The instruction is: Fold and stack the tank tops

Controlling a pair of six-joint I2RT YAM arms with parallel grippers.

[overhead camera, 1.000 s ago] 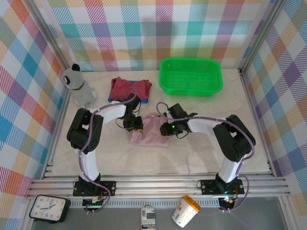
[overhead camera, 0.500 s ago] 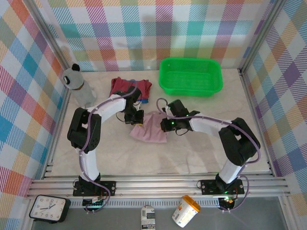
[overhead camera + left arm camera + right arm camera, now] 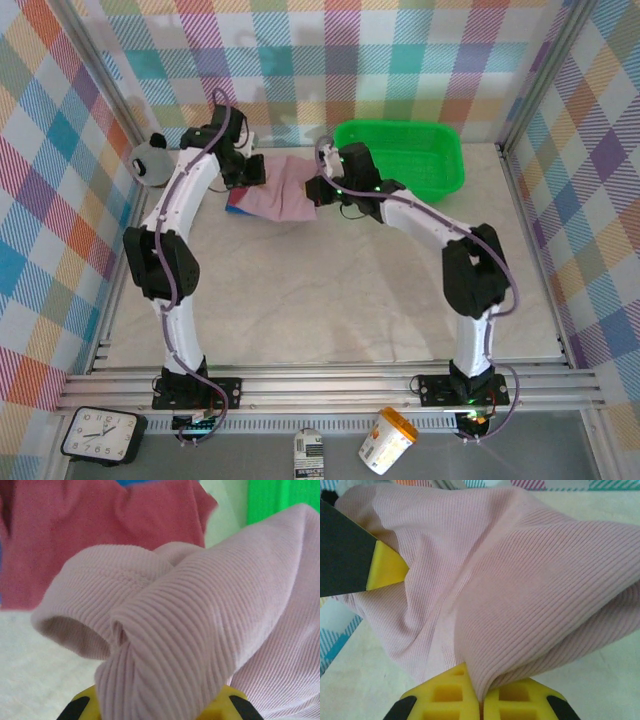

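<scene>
The pale pink tank top point(image 3: 283, 190) hangs bunched between both grippers at the back left of the table, above the pile of the other tops. My left gripper point(image 3: 250, 172) is shut on its left end, and ribbed pink cloth point(image 3: 190, 620) spills over the yellow fingers point(image 3: 82, 702). My right gripper point(image 3: 318, 190) is shut on its right end, its pads pinched together on a fold point(image 3: 481, 700). The dark red tank top point(image 3: 100, 530) lies under the pink one. A blue edge point(image 3: 233, 207) of the third top peeks out beneath.
The green basket point(image 3: 400, 160) stands right of the pile at the back, close to my right arm. A grey stuffed toy stands at the back left by the left arm. Checked walls close in the back and sides.
Both grippers have carried the pink tank top from the middle of the table toward the back left, over the red and blue tops. Both arms are stretched farther out.
</scene>
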